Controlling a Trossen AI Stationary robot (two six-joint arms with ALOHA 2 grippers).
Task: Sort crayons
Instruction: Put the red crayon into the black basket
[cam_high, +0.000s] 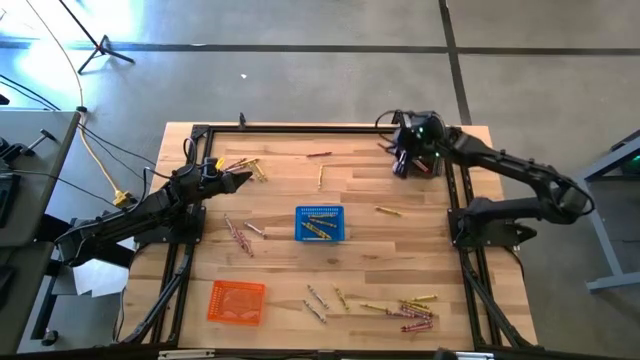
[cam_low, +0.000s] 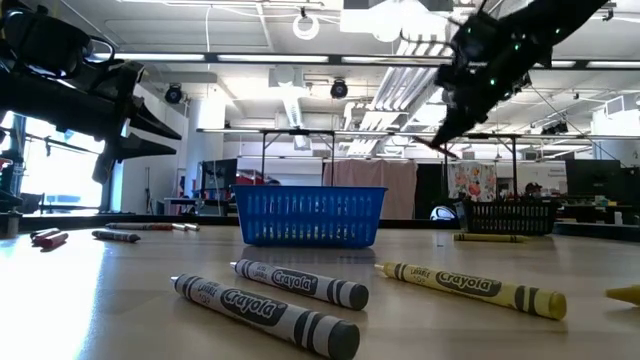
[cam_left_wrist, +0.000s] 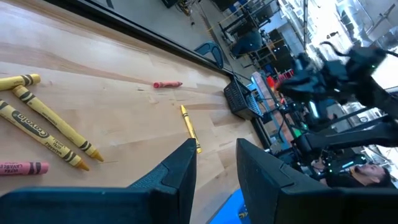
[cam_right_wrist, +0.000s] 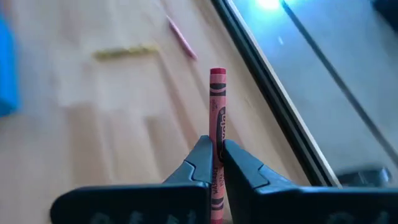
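The right gripper (cam_right_wrist: 214, 163) is clamped on a red crayon (cam_right_wrist: 217, 118), which sticks out forward between the closed fingertips, and is raised above the table (cam_high: 280, 200) near its far right corner. The step in hand appears to be delivery of this crayon to its bin, judged to be the blue basket at the centre. To do it well, bring the crayon squarely over the basket's open top, lower until the tip is inside the rim, then part the fingers; a release from height risks the crayon bouncing out or rolling toward the black rail along the far edge. The left gripper (cam_left_wrist: 214, 163) hangs over the left side of the table with its fingers apart and nothing between them, next to a group of yellow crayons (cam_high: 247, 167) with a pink one among them. Other crayons remain scattered: a red one (cam_high: 319, 154) near the far edge, a yellow one (cam_high: 320, 177) toward the centre, another yellow one (cam_high: 388, 211) right of centre, pinkish ones (cam_high: 238, 236) left of centre, and a mixed cluster (cam_high: 405, 309) toward the near right corner. A blue basket (cam_high: 320, 224) at the centre already holds crayons; an orange basket (cam_high: 237, 302) sits near the near left corner. No obstruction lies between the right gripper and the blue basket.
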